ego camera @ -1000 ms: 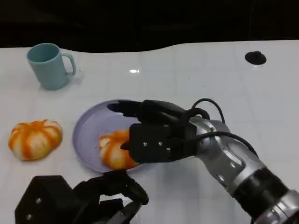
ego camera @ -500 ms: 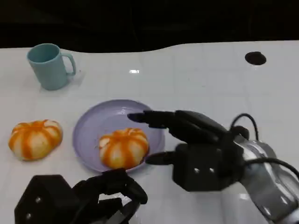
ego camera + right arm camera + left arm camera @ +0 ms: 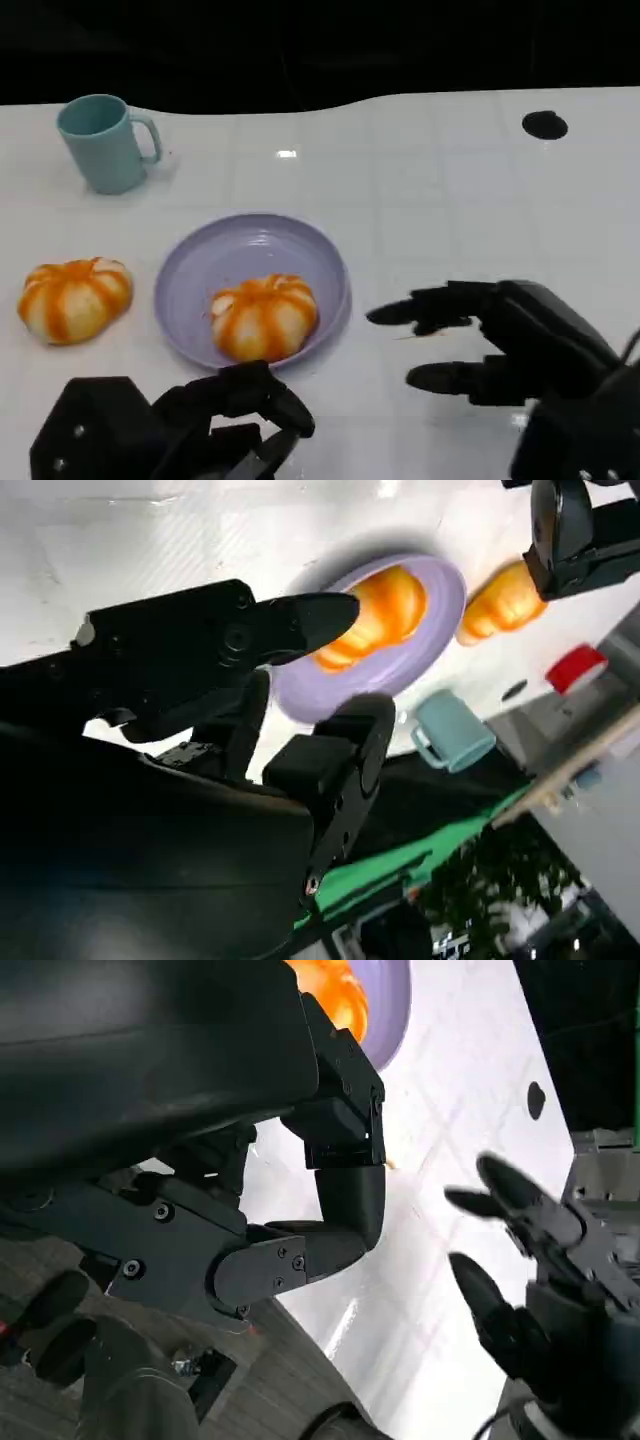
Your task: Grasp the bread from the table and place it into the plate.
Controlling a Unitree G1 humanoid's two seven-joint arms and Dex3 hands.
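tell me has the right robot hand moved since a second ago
Yes. The right robot hand has pulled back off the plate toward the robot, now open above the table to the plate's right, leaving the bread there.

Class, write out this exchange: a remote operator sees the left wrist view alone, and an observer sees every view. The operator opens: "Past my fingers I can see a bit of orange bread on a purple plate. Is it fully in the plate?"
Observer: Yes. The head view shows the whole bread inside the rim of the plate, toward the robot's side.
Operator: Is any more bread out there?
Observer: A second bread lies on the table, apart from the plate, on the robot's left.
Operator: Anything else near it?
Observer: A teal mug stands upright beyond that second bread.
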